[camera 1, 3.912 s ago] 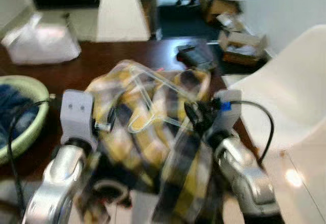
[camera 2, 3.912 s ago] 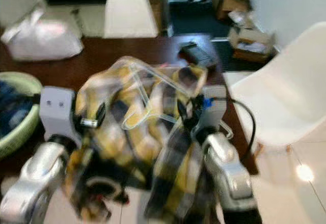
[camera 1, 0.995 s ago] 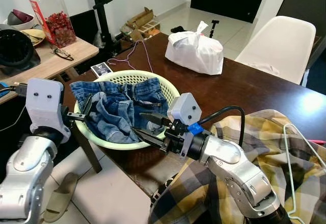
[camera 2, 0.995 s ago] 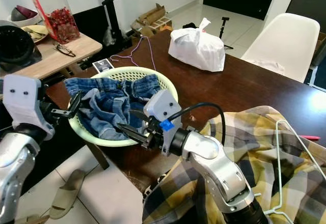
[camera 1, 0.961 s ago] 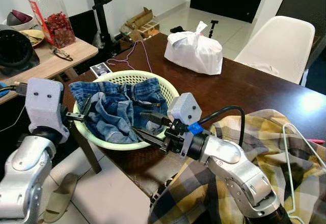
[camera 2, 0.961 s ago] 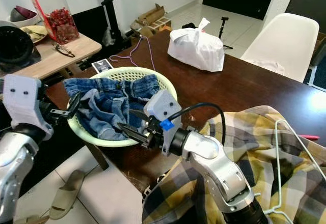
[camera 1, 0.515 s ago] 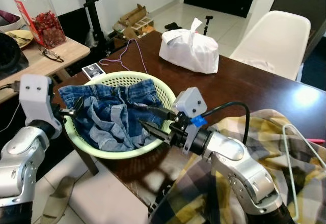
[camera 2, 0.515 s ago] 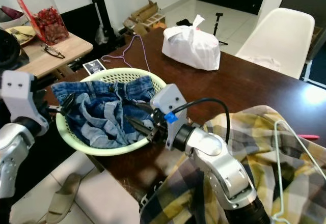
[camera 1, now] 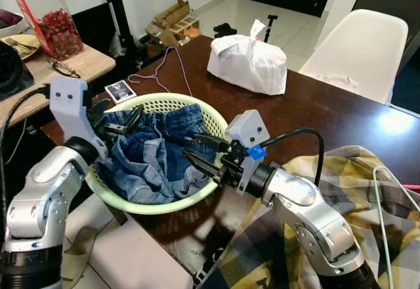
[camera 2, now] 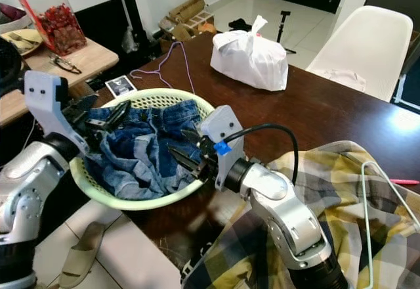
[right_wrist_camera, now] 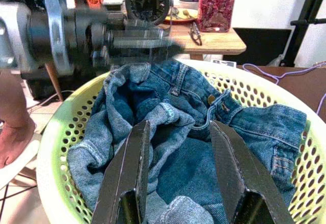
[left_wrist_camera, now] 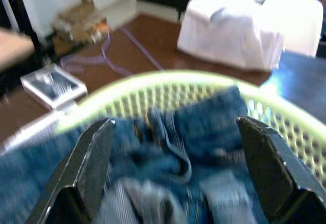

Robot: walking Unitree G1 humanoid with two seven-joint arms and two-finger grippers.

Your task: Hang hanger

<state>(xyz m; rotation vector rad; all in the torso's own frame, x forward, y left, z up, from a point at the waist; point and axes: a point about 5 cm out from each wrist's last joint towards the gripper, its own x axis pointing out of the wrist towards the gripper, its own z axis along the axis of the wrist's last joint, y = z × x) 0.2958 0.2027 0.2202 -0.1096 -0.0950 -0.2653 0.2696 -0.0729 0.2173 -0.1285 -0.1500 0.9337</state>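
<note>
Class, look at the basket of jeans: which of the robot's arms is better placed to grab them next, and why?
Probably the right. The right gripper hangs open over the jeans' right edge, while the left gripper hovers open nearer the rim.

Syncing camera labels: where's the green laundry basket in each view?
Left eye: green laundry basket left of centre, jeans inside.
Right eye: left of centre, table edge.
Left wrist: rim arcs across the middle.
Right wrist: rim rings the jeans.
Shared landmark: white bag behind it.
</note>
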